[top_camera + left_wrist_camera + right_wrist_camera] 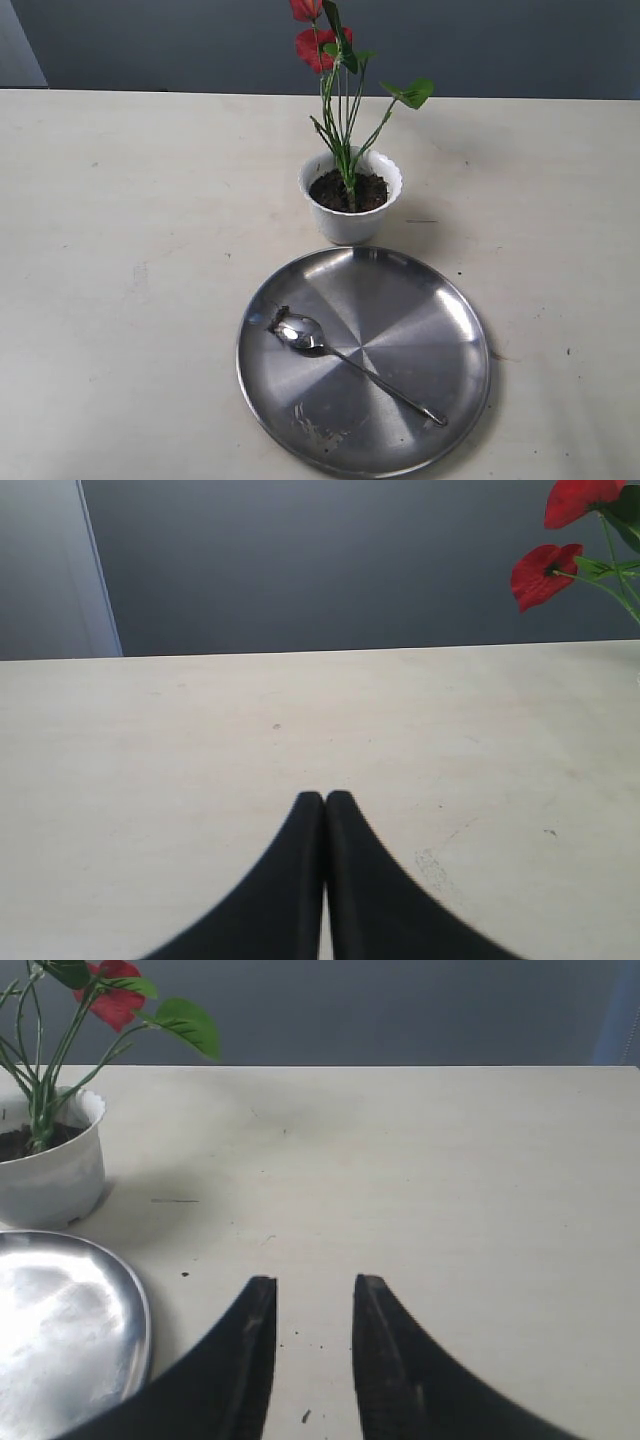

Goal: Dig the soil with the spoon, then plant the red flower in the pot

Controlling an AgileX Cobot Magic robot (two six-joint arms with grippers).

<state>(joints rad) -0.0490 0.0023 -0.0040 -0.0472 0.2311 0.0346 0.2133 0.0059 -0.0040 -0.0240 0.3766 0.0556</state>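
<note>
The red flower (318,45) stands upright in the white pot (350,225), its green stems rooted in the dark soil (335,190). The steel spoon (330,350) lies on the round steel plate (300,420), bowl toward the plate's left. Neither gripper shows in the exterior view. In the left wrist view my left gripper (325,798) is shut over bare table, with red blooms (545,572) at the frame edge. In the right wrist view my right gripper (314,1285) is open and empty, apart from the pot (50,1175) and plate (110,1305).
The pale table (120,200) spreads to both sides of the pot and plate. Small soil crumbs lie on the table between my right gripper's fingers (305,1417). A grey wall runs behind the table's far edge.
</note>
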